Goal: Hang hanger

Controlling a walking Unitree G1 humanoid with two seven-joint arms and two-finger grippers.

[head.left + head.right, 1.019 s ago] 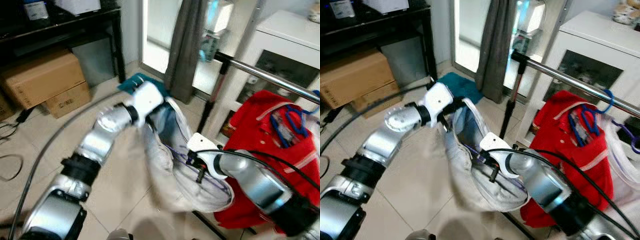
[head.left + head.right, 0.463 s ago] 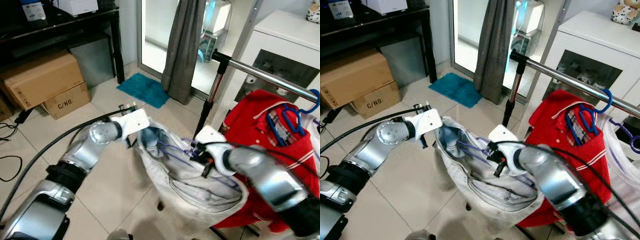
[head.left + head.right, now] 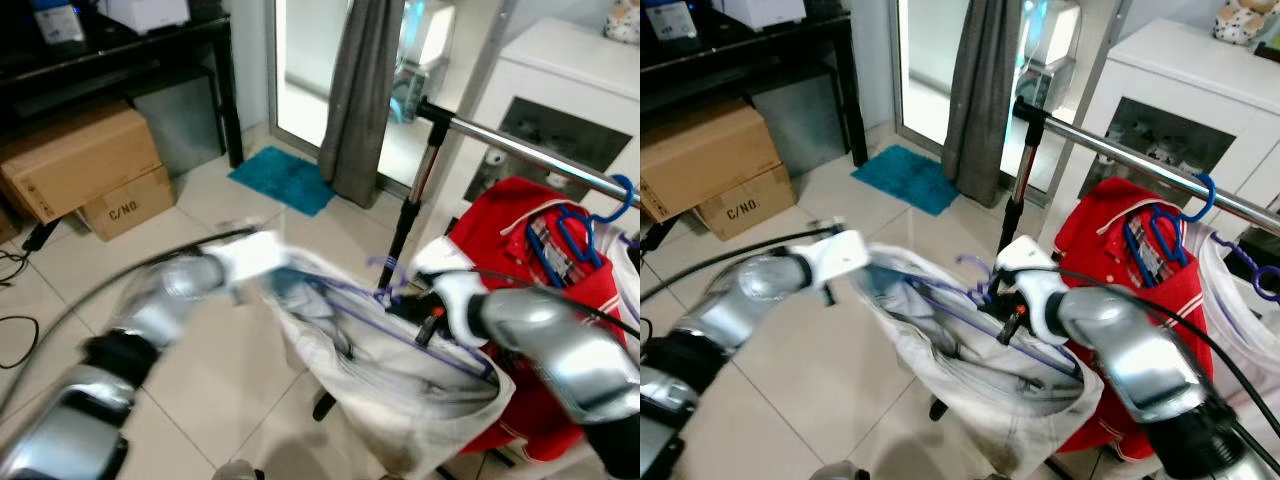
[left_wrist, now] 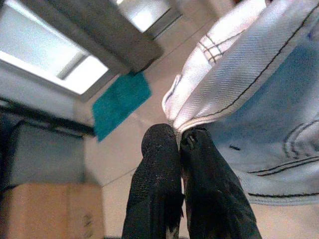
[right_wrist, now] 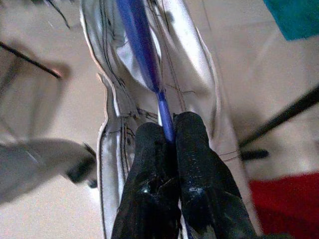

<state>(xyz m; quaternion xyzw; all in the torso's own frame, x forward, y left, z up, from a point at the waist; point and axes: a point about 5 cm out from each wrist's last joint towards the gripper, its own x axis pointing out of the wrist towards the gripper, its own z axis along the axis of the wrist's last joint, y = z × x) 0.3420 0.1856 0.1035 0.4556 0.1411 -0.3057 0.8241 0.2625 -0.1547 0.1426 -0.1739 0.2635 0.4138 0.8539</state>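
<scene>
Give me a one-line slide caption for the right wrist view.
Right gripper pinches the purple hanger threaded through a white garment above the tiled floor.

Location: a room in a home, with a tiled floor (image 3: pixel 780 400) and a glass door behind a grey curtain (image 3: pixel 975 90). Domestic indicators: a metal clothes rail (image 3: pixel 1110 150) carrying a red garment (image 3: pixel 1110 250) on hangers, a white cabinet (image 3: pixel 1200 90), stacked cardboard boxes (image 3: pixel 710 165) beneath a dark table (image 3: pixel 770 45), and a teal mat (image 3: pixel 905 178).
</scene>
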